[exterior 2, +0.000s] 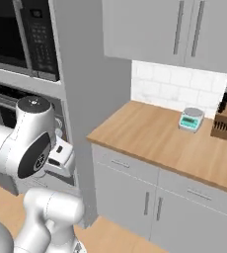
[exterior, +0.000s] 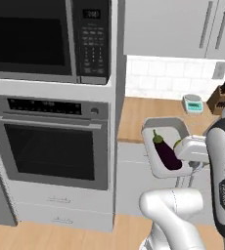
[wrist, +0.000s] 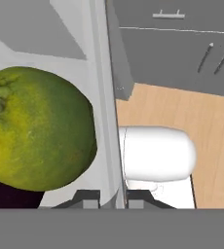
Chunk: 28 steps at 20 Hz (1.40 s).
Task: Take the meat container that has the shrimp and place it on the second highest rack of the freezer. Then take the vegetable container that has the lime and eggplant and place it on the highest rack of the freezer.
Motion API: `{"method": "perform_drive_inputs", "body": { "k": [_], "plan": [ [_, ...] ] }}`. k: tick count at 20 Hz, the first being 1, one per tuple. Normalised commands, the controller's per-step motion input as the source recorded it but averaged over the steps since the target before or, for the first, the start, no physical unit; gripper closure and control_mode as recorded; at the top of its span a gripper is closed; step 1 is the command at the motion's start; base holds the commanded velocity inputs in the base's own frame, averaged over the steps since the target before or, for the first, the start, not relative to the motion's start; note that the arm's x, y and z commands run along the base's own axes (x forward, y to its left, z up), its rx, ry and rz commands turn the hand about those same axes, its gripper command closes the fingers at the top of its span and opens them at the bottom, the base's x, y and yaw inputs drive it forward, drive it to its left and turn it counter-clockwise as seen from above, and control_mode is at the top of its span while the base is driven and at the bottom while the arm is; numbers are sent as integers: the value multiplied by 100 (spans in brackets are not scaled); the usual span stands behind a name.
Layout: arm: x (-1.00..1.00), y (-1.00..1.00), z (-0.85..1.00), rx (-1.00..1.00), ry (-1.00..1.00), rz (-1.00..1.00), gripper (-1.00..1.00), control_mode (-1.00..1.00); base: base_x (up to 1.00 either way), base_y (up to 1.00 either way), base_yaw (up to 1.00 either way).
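While the hand (wrist: pixel 109 197) is clenched on the thin rim of the vegetable container (exterior: pixel 156 168), the hand view puts the lime (wrist: pixel 33 129) right up close: a rounded yellow-green fruit with mottled skin, lying inside the pale tray against its wall, with a sliver of the dark purple eggplant (wrist: pixel 7 197) under it. The two finger tips sit tight on either side of the rim. The left base view gives what that close look cannot: the whole tray held in the air, tilted, in front of the grey lower cabinets and the edge of the wooden worktop (exterior: pixel 144 114), with the glossy, elongated eggplant lying along its floor and the lime tucked at its far side by the wrist. The right base view adds a scale (exterior 2: pixel 191 119) and a knife block (exterior 2: pixel 223 123) on the worktop.
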Motion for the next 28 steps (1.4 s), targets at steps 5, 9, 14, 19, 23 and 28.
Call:
{"method": "perform_drive_inputs", "body": {
  "k": [5,9,14,19,23,28],
  "plan": [
    [0,0,0,0,0,0,100,100,-15,78,74],
    [0,0,0,0,0,0,100,100,38,69,66],
    [0,0,0,0,0,0,100,100,98,25,37],
    [0,0,0,0,0,0,100,100,100,22,23],
    [0,0,0,0,0,0,100,100,100,52,14],
    [0,0,0,0,0,0,100,100,82,87,-1]
  ]
}}
